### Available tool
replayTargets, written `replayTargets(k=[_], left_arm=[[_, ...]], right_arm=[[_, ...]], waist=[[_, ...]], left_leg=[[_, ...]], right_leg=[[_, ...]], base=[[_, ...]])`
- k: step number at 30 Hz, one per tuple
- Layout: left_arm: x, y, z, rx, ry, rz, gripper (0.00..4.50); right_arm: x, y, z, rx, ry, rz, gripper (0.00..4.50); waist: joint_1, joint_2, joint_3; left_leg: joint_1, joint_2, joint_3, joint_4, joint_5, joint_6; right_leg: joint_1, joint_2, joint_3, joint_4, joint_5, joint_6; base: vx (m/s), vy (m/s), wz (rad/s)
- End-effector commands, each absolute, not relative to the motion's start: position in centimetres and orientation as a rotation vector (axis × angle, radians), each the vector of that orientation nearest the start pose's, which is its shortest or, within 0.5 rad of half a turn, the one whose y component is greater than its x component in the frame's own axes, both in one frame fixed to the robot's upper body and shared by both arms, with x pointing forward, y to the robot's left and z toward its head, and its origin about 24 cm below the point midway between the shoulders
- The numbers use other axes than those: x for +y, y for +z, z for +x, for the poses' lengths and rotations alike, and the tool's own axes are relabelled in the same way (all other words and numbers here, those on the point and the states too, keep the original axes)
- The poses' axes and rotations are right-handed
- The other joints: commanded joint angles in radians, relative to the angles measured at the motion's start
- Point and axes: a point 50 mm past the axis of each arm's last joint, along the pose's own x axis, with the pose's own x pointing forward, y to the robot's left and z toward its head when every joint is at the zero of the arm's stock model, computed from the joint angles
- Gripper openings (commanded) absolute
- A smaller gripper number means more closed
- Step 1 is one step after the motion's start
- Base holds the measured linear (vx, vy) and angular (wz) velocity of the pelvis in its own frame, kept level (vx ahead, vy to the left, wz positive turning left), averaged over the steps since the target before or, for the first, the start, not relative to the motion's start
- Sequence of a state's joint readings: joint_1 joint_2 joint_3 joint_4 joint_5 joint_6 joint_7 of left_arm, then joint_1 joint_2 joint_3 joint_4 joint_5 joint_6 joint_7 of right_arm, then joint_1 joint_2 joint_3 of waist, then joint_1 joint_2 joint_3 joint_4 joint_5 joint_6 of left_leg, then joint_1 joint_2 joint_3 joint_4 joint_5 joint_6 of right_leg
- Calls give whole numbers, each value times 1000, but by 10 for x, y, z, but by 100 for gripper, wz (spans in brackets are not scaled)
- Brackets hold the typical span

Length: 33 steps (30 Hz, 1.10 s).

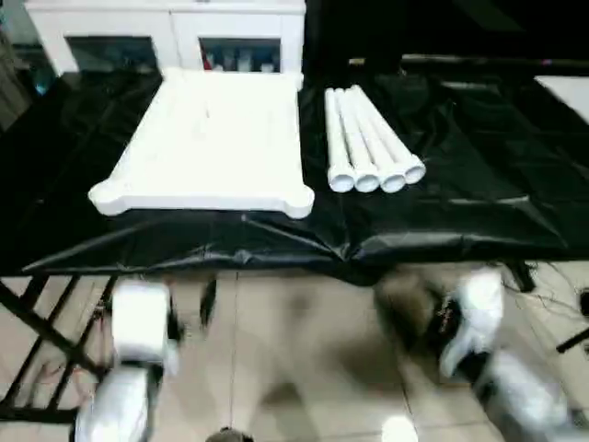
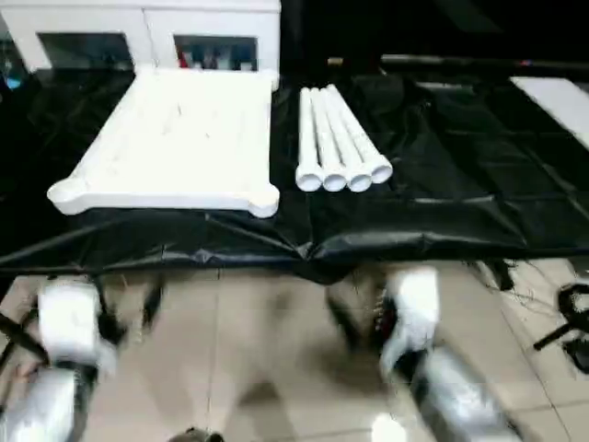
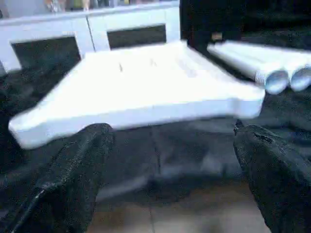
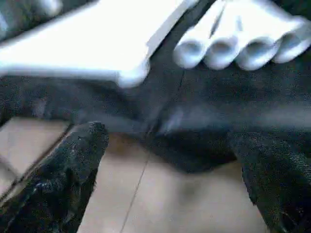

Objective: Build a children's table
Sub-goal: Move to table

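White square tabletop (image 1: 207,138) lies flat on black plastic sheet (image 1: 460,203) covering the work surface, rounded corner lugs at its near edge. Just beside it, on the robot's right, four white tubular legs (image 1: 368,138) lie side by side, touching, open ends facing the robot, near ends roughly level w/ tabletop's near edge. Small gap of black sheet btwn tabletop and legs.

Behind: white cabinet (image 1: 170,32) w/ glass doors, past far edge of tabletop.

Both arms low, in front of the sheet's near edge, over tan tiled floor (image 1: 294,350); neither touches a part.
- Left gripper (image 3: 170,170): two black fingers (image 3: 73,170) well apart, nothing btwn them; tabletop's near edge faces it across the gap.
- Right gripper (image 4: 170,179): fingers (image 4: 63,170) spread wide, empty; looks toward tabletop corner and the four leg ends.

Head views: forearms blurred. Black metal frame (image 1: 37,331) under the surface at robot's left; cables (image 1: 561,304) on floor at right.
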<state>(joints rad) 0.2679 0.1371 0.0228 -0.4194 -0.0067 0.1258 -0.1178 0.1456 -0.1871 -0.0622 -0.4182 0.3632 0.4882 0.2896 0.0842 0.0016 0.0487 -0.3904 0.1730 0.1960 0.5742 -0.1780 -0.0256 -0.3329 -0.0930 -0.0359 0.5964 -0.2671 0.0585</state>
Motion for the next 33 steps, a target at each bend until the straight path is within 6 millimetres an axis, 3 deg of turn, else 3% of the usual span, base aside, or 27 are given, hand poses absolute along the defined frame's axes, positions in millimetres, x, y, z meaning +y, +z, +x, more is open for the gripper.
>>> replayTargets(k=[1,3,4,5,6,7,8,10,11,12,13,14,15,17,18,20,21,22,23,24,27,28,29,30,31,32,33], left_arm=[[178,74,206,-9,-51,148,446],[173,77,213,1,-56,210,446],[172,79,221,1,-43,212,446],[171,81,224,1,-38,211,446],[167,87,233,-32,-21,185,446],[161,92,242,-64,-1,154,446],[161,92,242,-64,-1,154,446],[154,95,250,-87,-72,141,446],[153,96,251,-91,-84,147,446],[154,94,253,-85,-74,157,446],[154,94,254,-84,-72,158,446],[155,94,255,-75,-63,160,446],[158,101,258,-94,-58,183,446],[162,104,259,-104,-40,185,446],[164,105,260,-104,-26,181,446],[166,104,261,-97,-18,177,446],[170,100,262,-76,-19,190,446],[171,98,263,-65,-20,197,446],[173,96,263,-59,-16,201,446],[174,94,264,-51,-17,199,446],[172,93,265,-40,-33,212,446],[170,92,266,-35,-45,217,446],[169,91,266,-32,-51,217,446],[168,90,267,-28,-51,210,446],[165,89,266,-21,-54,201,446],[165,88,266,-20,-55,199,446],[163,87,266,-15,-59,197,446]], right_arm=[[-172,80,227,118,265,221,450],[-169,93,234,48,322,234,450],[-171,94,243,45,258,257,450],[-172,95,247,46,230,266,450],[-174,92,254,75,223,343,450],[-179,85,258,110,220,328,450],[-179,85,258,110,220,328,450],[-178,83,258,144,213,206,450],[-178,84,258,139,215,204,450],[-179,83,255,137,208,204,450],[-179,83,254,138,207,203,450],[-180,82,254,142,200,197,450],[-178,81,252,155,200,197,450],[-175,79,252,158,210,179,450],[-175,78,252,159,213,165,450],[-175,76,253,165,206,164,450],[-172,76,256,162,206,148,450],[-170,76,257,158,213,135,450],[-167,77,259,150,226,120,450],[-164,79,261,139,240,103,450],[-162,80,264,130,254,82,450],[-162,80,266,126,257,50,450],[-161,79,266,123,257,28,450],[-161,79,267,123,258,23,450],[-160,76,269,134,253,52,450],[-160,76,269,137,254,59,450],[-159,75,269,145,256,81,450]], waist=[[-5,0,-33],[-7,0,-38],[-6,25,-47],[-8,22,-57],[-9,48,-62],[-7,29,-72],[-4,25,-70],[1,48,-73],[0,40,-74],[-2,9,-74],[-2,9,-74],[-4,32,-62],[-7,21,-59],[-16,31,-49],[-24,29,-36],[-34,25,-33],[-32,43,-32],[-37,34,-40],[-41,41,-44],[-45,32,-52],[-46,39,-69],[-28,6,-65],[-16,35,-86],[-33,43,-82],[-45,61,-82],[-86,86,-102],[-120,68,-103]], left_leg=[[23,60,-51,-101,-381,-98],[20,62,-50,-98,-327,-96],[25,59,-50,-90,-273,-104],[24,54,-50,-80,-192,-105],[26,50,-51,-74,-152,-112],[25,43,-48,-54,-57,-95],[23,42,-44,-50,-44,-86],[18,37,-41,-47,-23,-78],[19,35,-39,-44,-23,-72],[15,36,-36,-48,-72,-39],[15,36,-36,-48,-72,-39],[27,45,-36,-66,-264,-32],[31,45,-32,-71,-320,-30],[55,41,-29,-82,-462,-11],[79,35,-28,-81,-548,-12],[75,29,-29,-84,-546,-10],[80,31,-32,-88,-547,-12],[90,32,-33,-90,-531,-3],[93,33,-35,-94,-514,6],[86,33,-34,-95,-458,28],[77,23,-29,-79,-285,96],[-64,-40,-37,-24,-139,252],[-35,-36,-38,-18,-76,281],[-29,-40,-67,-5,10,353],[39,-46,-109,-9,122,429],[266,95,-232,0,177,494],[250,142,-269,-14,320,563]], right_leg=[[-22,-53,35,-90,-304,-57],[-18,-45,33,-80,-177,-48],[-18,-41,33,-67,-62,-48],[-14,-34,29,-57,88,-53],[-13,-30,26,-48,168,-57],[-8,-22,20,-36,345,-76],[-7,-23,21,-37,374,-81],[-3,-26,19,-34,403,-86],[-2,-24,20,-38,403,-82],[9,-30,22,-41,344,-76],[9,-30,22,-41,344,-76],[12,-40,23,-65,23,-84],[17,-39,23,-76,-75,-80],[21,-22,11,-109,-365,-85],[15,-17,4,-130,-497,-88],[38,-18,3,-142,-547,-82],[39,-20,3,-142,-543,-83],[45,-13,4,-138,-480,-98],[51,-8,3,-131,-411,-118],[68,-7,4,-123,-317,-139],[92,-5,2,-105,-112,-162],[187,-42,-35,-144,-71,-64],[185,-74,-45,-149,-55,-41],[183,-44,-81,-141,-5,-27],[161,21,-117,-112,42,-15],[-54,52,-84,42,-165,-29],[-73,32,-63,85,-204,2]], base=[[0,0,0],[0,0,0],[0,0,0],[0,0,0],[0,0,0],[0,0,0],[0,0,0],[0,0,0],[0,0,0],[0,0,0],[0,0,0],[0,0,0],[0,0,0],[0,0,0],[0,0,0],[0,0,0],[64,23,-5],[64,23,-5],[65,22,0],[87,18,-1],[108,5,4],[125,-9,10],[128,4,49],[164,13,79],[164,13,79],[190,-26,56],[137,-85,10]])
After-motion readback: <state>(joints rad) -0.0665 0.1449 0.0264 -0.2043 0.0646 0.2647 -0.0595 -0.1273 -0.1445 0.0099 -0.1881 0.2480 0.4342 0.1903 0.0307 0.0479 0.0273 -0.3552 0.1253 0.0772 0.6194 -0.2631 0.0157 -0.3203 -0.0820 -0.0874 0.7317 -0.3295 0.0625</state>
